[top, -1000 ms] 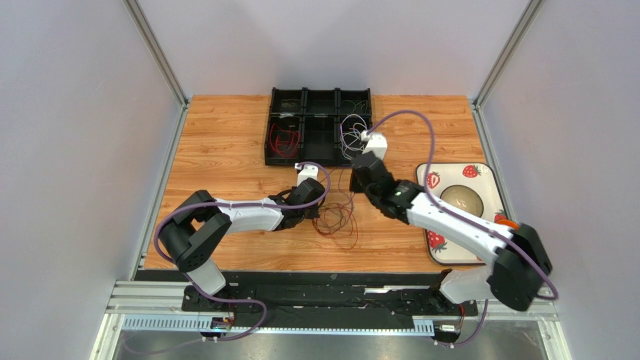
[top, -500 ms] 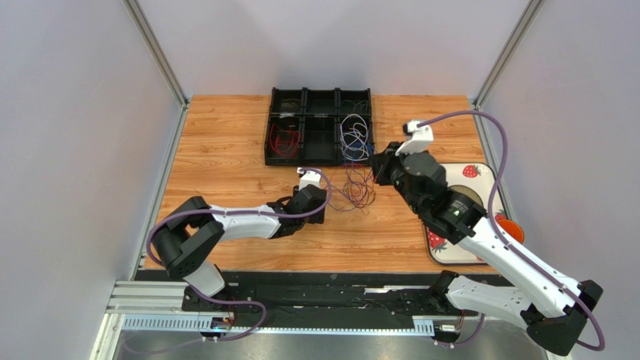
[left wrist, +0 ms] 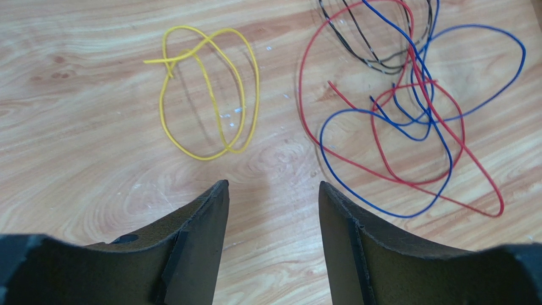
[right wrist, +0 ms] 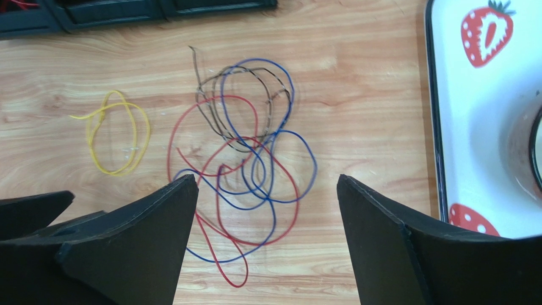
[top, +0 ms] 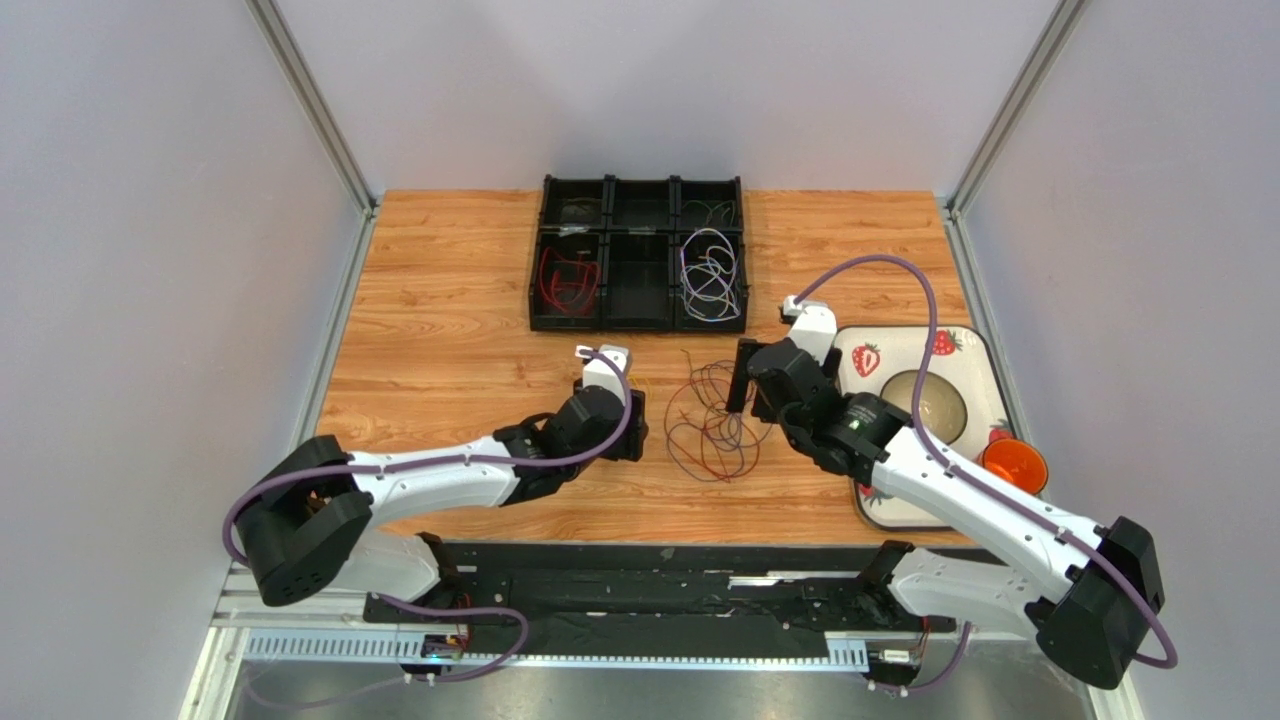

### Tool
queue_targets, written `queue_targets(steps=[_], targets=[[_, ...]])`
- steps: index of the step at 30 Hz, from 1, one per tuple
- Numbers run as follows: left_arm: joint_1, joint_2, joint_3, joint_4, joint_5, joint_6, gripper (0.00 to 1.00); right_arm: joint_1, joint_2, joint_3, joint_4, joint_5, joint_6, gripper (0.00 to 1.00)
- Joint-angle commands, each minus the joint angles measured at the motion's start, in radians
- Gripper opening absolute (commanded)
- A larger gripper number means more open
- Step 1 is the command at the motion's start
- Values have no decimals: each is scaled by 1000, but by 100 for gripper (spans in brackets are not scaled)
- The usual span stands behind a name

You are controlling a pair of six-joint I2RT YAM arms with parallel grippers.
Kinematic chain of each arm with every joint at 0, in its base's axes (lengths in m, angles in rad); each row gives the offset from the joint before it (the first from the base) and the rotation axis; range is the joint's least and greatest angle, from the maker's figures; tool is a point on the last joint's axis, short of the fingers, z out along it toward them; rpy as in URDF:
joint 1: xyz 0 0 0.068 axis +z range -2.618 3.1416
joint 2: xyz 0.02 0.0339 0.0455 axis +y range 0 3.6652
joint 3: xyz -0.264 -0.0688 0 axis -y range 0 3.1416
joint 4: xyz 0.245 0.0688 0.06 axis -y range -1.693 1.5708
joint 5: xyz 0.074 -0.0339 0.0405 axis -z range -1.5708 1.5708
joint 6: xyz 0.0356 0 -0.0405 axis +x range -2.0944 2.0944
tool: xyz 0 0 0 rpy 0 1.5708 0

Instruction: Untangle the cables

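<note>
Both hands are spread wide and holding nothing. The left hand (left wrist: pixel 272 190) sits low over the desk (top: pixel 436 300). The yellow cable (left wrist: pixel 254 82) lies just ahead of its left finger, a loose double loop flat on the wood and on its own. Ahead and to the right of that hand is the tangle (left wrist: pixel 416 82): red, blue and a dark cable looped through each other. The lowest red bend ends just past the right finger's outer edge, and a strip of bare wood runs straight out from the gap between the fingers, splitting the yellow from the tangle.

The right hand (right wrist: pixel 267 184) faces the same pile from the other side, so in the top view the tangle sits between the two hands. The knot is dead ahead of its open jaws, with a red-and-blue loop reaching back in between the fingers. The yellow cable is off ahead to its left. Just right of its right finger is the rim of the white strawberry tray (right wrist: pixel 483 95), near but not touching the wires. Farther ahead is the edge of the black organizer (top: pixel 609 248), with red wires (top: pixel 567 278) and pale wires (top: pixel 711 282) in separate compartments.
</note>
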Motion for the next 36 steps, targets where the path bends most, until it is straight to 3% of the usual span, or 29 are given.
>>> queue_targets(steps=[1, 8, 15, 29, 32, 33, 36], targets=[[-28, 29, 32, 20, 48, 5, 62, -4, -23, -60, -11, 26, 117, 86], [-28, 230, 182, 103, 104, 65, 62, -7, 25, -139, 18, -37, 192, 85], [-10, 423, 387, 59, 67, 122, 62, -9, -3, -180, 9, -57, 203, 84], [56, 609, 492, 14, 98, 137, 57, -11, -9, -229, 24, -72, 217, 84], [59, 626, 498, 14, 116, 125, 40, -11, 6, -229, 27, -78, 229, 84], [59, 627, 495, 14, 117, 123, 24, -11, 11, -228, 31, -77, 234, 84], [59, 618, 478, 20, 116, 113, 5, -9, 35, -223, 38, -80, 246, 84]])
